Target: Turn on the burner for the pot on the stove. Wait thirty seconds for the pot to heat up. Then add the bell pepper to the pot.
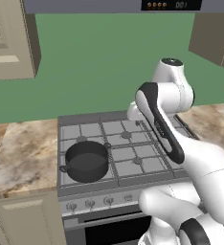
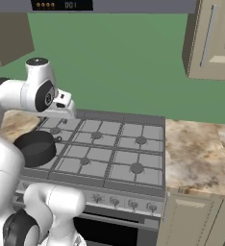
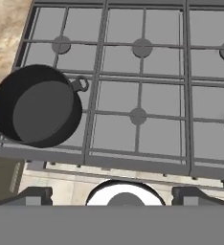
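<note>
In the hand view the pot (image 3: 36, 106) sits on the front left burner of the stove (image 3: 142, 86), up and left of the gripper (image 3: 114, 195). The gripper's jaws are spread wide, holding and touching nothing, above the stove's front edge.

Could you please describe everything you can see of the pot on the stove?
The pot is squat, round and dark grey, metal by its look, with no lid and nothing inside. A small loop handle sticks out from its rim on one side, and in the left base view a second one shows on the opposite side. It stands upright on the grate over the front left burner of the stove, near the knob row, beside the marbled counter. Only the grate touches it.
</note>
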{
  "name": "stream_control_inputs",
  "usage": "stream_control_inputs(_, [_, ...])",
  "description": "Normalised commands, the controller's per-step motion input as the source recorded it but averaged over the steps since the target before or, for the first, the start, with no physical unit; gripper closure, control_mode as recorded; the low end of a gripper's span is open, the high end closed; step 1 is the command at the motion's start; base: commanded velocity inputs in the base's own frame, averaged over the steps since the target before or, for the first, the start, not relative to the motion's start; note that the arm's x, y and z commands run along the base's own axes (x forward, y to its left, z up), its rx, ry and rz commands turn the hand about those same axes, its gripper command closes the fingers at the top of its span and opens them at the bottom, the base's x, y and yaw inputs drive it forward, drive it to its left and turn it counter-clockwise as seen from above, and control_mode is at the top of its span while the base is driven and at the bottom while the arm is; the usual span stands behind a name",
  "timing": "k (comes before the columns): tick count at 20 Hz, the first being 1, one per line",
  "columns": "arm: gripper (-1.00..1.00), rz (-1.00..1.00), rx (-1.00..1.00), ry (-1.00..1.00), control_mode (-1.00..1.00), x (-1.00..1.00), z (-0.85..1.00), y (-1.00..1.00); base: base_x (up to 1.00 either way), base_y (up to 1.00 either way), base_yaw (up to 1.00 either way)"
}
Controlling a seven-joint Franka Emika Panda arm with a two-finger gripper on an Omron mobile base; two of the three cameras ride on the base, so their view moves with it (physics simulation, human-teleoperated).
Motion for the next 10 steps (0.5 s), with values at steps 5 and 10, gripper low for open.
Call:
stream_control_inputs(5, [-1.0, -0.02, -0.02, 0.0, -1.0, -0.16, -0.15, 0.85, 0.0, 0.0, 0.0])
stream_control_inputs(10, [-1.0, -0.05, -0.02, 0.0, -1.0, -0.23, -0.04, 0.69, 0.0, 0.0, 0.0])
